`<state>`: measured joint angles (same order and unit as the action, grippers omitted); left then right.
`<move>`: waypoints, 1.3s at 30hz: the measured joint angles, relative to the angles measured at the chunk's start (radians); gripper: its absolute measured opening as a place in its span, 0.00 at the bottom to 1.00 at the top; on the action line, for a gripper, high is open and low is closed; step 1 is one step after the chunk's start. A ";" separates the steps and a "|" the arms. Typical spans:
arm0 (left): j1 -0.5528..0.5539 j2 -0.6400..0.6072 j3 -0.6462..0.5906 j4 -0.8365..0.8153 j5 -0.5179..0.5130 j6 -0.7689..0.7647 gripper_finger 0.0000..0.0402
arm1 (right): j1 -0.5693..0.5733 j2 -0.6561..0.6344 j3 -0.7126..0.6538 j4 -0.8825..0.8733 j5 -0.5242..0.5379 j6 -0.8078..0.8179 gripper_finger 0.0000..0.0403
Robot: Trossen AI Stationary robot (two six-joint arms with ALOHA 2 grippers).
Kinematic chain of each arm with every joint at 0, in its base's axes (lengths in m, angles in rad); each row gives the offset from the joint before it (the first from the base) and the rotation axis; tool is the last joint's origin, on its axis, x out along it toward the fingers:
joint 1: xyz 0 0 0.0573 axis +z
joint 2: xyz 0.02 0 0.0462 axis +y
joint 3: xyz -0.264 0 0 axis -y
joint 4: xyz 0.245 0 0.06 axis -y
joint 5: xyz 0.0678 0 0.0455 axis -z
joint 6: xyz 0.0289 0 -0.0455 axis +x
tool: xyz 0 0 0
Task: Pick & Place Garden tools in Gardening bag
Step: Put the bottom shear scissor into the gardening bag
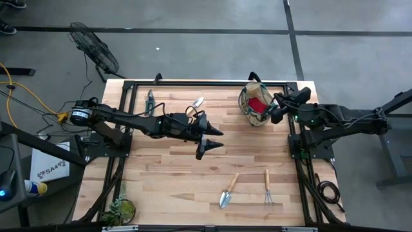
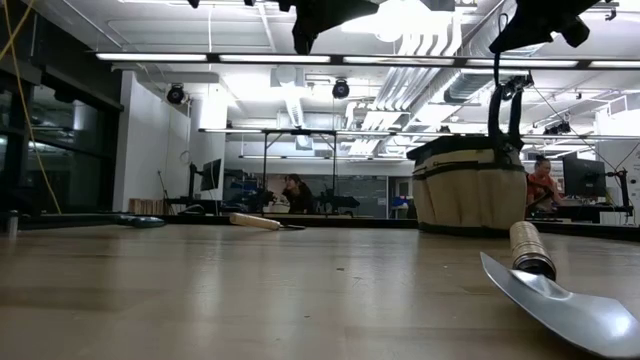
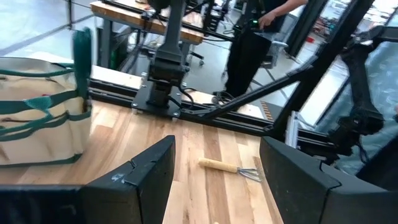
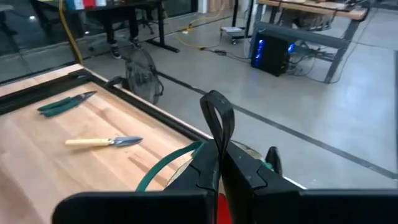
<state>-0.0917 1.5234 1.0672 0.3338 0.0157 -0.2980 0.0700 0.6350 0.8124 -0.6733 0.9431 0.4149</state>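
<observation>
High view puts my left fingers point(image 1: 215, 143) spread wide and empty over the middle of the pale wooden bench point(image 1: 167, 174), pointing toward the small tan canvas gardening bag with green trim point(image 1: 255, 106) at the far right corner. My right fingers point(image 1: 277, 108) are clenched on one of the bag's dark loop handles point(image 4: 219, 121), propping the mouth open; something red point(image 1: 259, 104) already lies inside.

Four tools are left out: a wooden-handled metal trowel point(image 1: 228, 191) and a wooden-handled hand rake point(image 1: 267, 187) near the front edge, another wooden-handled trowel point(image 1: 196, 104) and dark green-handled pruners point(image 1: 150, 101) at the back. I judge the next pick is mine on the left: come down square over a handle, close at its middle, and keep the right grip steady.

My left arm covers part of the back trowel. The bag's interior is mostly hidden; I cannot tell what the red thing is.
</observation>
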 joint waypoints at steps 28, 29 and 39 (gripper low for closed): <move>0.000 0.000 0.000 0.000 0.055 0.001 0.57 | -0.111 0.061 0.000 -0.074 -0.220 -0.017 0.01; 0.000 0.000 0.000 0.000 0.055 0.001 0.57 | -0.118 0.061 0.000 -0.054 -0.221 -0.046 0.01; 0.000 0.000 0.000 0.000 0.086 0.001 0.57 | -0.209 0.078 0.000 0.009 -0.335 -0.217 0.01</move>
<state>-0.0917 1.5234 1.0672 0.3340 0.1021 -0.2974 -0.1390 0.7132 0.8124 -0.6647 0.6080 0.1979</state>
